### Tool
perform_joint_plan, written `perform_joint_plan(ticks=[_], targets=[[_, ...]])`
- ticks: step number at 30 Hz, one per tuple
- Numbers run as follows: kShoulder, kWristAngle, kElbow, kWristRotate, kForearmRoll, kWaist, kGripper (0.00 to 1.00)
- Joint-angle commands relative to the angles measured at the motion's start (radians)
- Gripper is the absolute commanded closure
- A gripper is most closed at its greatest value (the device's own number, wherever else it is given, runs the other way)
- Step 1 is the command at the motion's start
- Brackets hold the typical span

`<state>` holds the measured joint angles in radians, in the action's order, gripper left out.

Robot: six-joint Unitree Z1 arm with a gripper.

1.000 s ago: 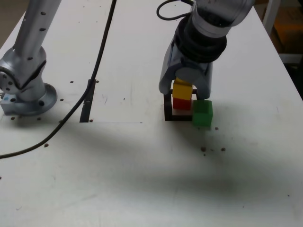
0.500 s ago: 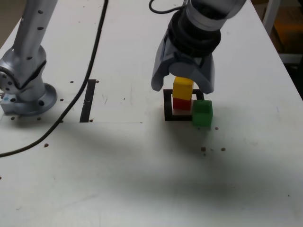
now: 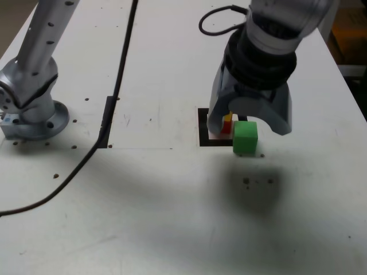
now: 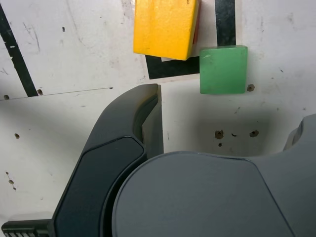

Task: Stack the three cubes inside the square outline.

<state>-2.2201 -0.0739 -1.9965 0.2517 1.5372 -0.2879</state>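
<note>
Yellow cube (image 4: pixel 165 27) atop red cube (image 3: pixel 226 128) within square outline (image 3: pixel 203 133); green cube (image 3: pixel 245 137) at its corner. Gripper (image 3: pixel 248 127) spread wide, empty; next, likely grasp green.

Soft dark shadows on white table (image 3: pixel 143 212) — dim corners above.

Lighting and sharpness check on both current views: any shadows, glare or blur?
Exterior view: soft, broad shadow below the green cube, arm slightly soft, no harsh glare; wrist view: tabletop scratches fairly crisp, diffuse shadow beside the green cube, mild sheen on the yellow cube.
</note>
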Motion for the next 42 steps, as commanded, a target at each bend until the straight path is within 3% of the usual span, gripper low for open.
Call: perform_joint_plan(ticks=[1, 7, 21, 42], targets=[[-0.013, -0.009, 0.004, 0.006, 0.013, -0.002, 0.01], [-0.064, -0.033, 0.008, 0.015, 0.019, 0.004, 0.01], [-0.134, 0.017, -0.016, 0.017, 0.021, 0.036, 0.04], [-0.147, 0.024, -0.01, -0.004, -0.027, 0.052, 0.09]])
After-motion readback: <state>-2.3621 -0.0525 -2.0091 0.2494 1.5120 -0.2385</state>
